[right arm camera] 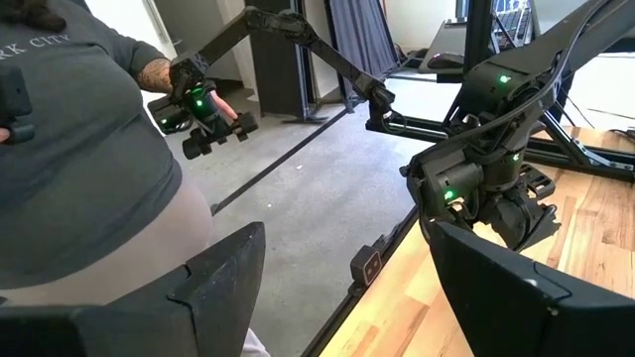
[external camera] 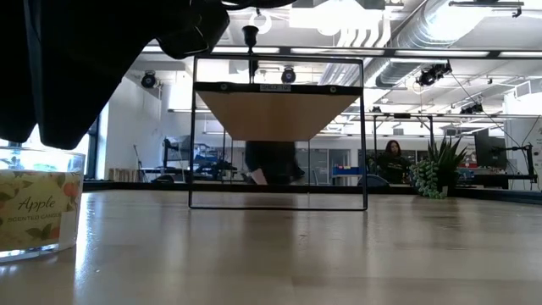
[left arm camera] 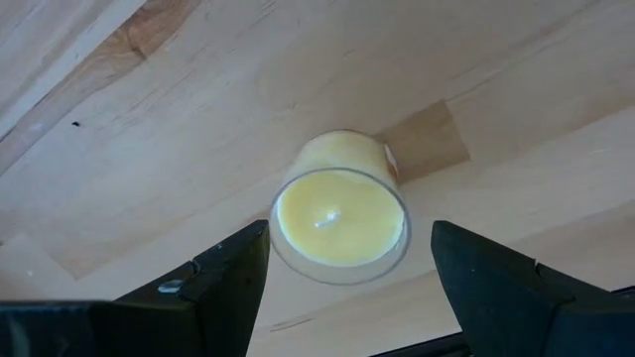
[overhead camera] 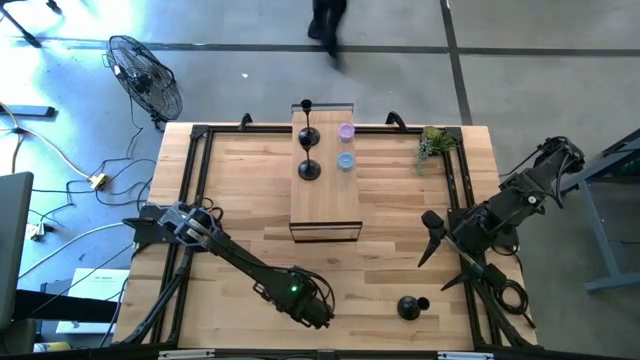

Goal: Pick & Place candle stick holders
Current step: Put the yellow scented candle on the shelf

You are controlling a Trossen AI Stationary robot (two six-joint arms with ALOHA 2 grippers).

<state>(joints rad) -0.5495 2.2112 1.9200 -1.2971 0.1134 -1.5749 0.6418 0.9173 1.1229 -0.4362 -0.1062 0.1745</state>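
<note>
Yellow jar candle [left arm camera: 340, 220] sits on the table [left arm camera: 149, 129] between the left hand's [left arm camera: 342, 273] wide fingers; right hand [right arm camera: 342, 273] wide, empty.

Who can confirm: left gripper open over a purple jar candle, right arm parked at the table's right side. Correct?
Not quite: the colour is wrong. The jar candle under the open left gripper is yellow, not purple, as the left wrist view shows. The purple candle sits up on the raised shelf. The right gripper does wait at the table's right side.
</note>
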